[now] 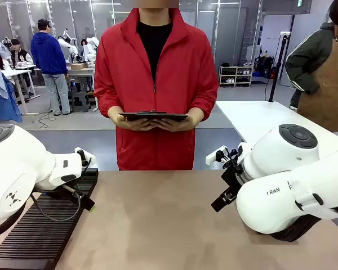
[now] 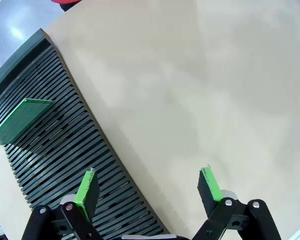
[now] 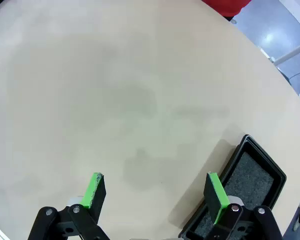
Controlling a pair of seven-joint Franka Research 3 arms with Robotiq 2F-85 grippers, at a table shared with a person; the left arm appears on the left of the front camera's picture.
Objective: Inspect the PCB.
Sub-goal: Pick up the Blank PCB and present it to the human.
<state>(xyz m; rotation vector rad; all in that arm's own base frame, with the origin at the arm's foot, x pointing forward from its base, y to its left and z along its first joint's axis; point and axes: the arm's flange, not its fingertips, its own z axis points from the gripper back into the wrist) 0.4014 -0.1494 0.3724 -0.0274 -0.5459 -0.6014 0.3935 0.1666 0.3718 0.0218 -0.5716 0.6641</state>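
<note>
The job looks barely begun: the green board (image 2: 21, 119) stands untouched in the slotted black rack (image 2: 65, 147) at the counter's (image 3: 115, 90) left edge. The left hand (image 2: 148, 175) hovers open by the rack, and the right hand (image 3: 155, 177) hangs open and empty beside a black tray (image 3: 255, 172). Lifting and checking the board are both left.

The table (image 1: 158, 225) looks smooth and matt, the rack (image 2: 55, 145) ribbed black plastic, the PCB (image 2: 21, 119) finely dotted green

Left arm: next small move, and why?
Probably shift the left end effector toward the thin green rectangular PCB: its jaws are open and empty, and the board stands off to one side in the black slotted rack.
</note>
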